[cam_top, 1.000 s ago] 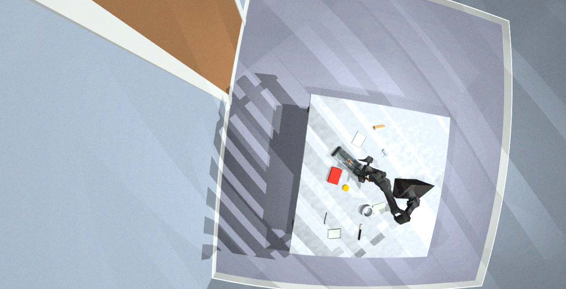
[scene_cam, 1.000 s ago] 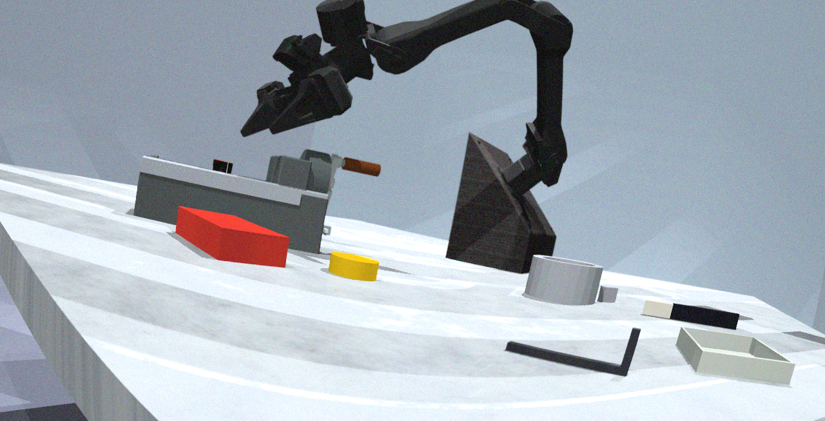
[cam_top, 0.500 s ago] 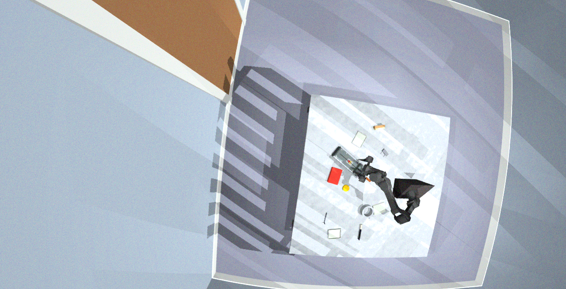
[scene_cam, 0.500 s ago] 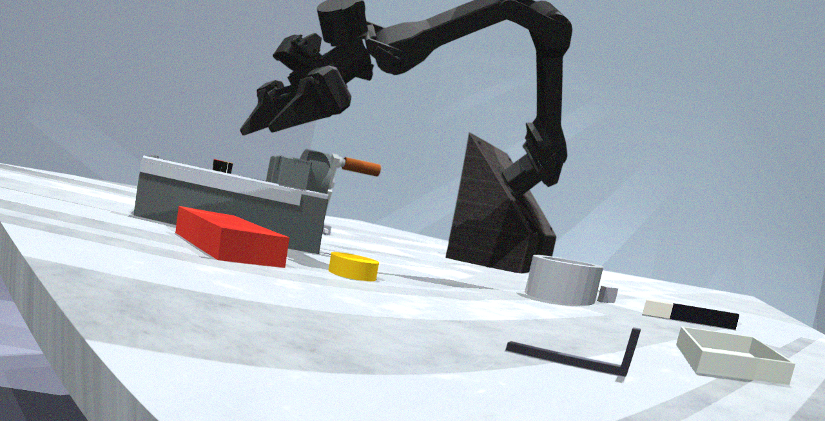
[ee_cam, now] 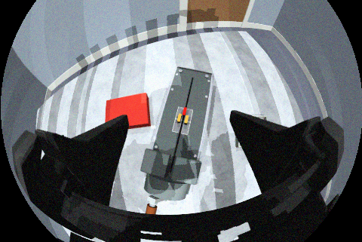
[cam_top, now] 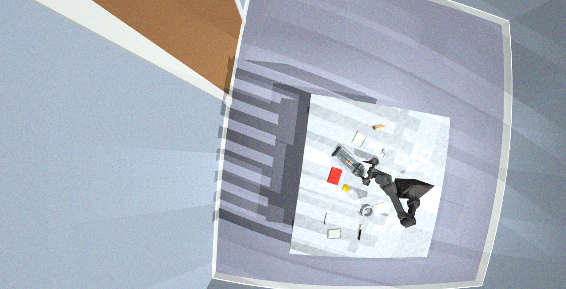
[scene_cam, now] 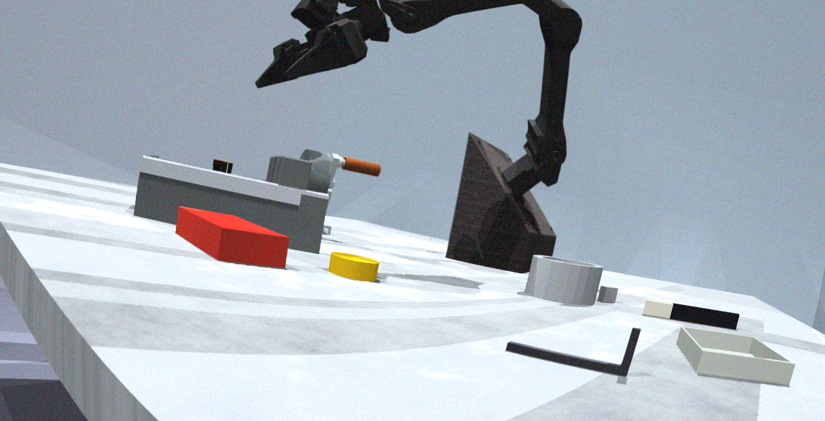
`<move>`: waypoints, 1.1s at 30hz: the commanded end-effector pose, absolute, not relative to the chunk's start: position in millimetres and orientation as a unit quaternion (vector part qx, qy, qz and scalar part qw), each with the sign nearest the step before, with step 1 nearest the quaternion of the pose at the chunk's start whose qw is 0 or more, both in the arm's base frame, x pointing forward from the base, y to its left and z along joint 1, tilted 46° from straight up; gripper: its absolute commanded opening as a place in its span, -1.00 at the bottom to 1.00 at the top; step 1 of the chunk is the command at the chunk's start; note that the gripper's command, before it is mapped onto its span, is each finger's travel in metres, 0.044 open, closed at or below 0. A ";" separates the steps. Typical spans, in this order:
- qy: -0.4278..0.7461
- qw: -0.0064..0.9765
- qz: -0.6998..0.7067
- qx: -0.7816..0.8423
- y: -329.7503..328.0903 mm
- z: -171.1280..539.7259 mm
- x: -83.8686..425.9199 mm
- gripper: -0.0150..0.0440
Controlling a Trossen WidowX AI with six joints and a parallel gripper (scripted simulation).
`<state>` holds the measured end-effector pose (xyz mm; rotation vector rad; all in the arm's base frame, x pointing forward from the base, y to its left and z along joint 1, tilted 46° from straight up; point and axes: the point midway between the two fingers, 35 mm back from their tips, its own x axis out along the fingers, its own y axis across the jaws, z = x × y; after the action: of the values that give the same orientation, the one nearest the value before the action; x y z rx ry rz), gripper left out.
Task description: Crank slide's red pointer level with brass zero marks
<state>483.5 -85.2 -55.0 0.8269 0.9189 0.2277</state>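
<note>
The grey machine stands on the table with a dark slot along its top. In the wrist view its red pointer sits slightly beyond the two brass marks, towards the end far from the crank; it is not level with them. The orange-brown crank handle sticks out at the near end and is partly hidden by the gripper body in the wrist view. My gripper is open and empty, high above the crank end of the machine.
A red block and a yellow disc lie beside the machine. A grey ring-shaped cup, a black L-shaped bar and a pale tray stand farther off. Another pale tray is on the machine's other side.
</note>
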 end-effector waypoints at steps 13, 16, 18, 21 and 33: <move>0.464 0.790 0.030 0.399 -50.5 -14.6 424.5 1.00; 0.468 0.787 0.013 0.401 -45.2 -8.7 410.6 1.00; 0.470 0.786 0.002 0.402 -41.8 -5.2 401.0 1.00; 0.473 0.783 -0.015 0.404 -36.8 -0.8 386.0 1.00; 0.475 0.780 -0.028 0.405 -8.4 -22.0 369.5 1.00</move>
<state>377.1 -20.0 -6.6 0.8686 1.0024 -0.0522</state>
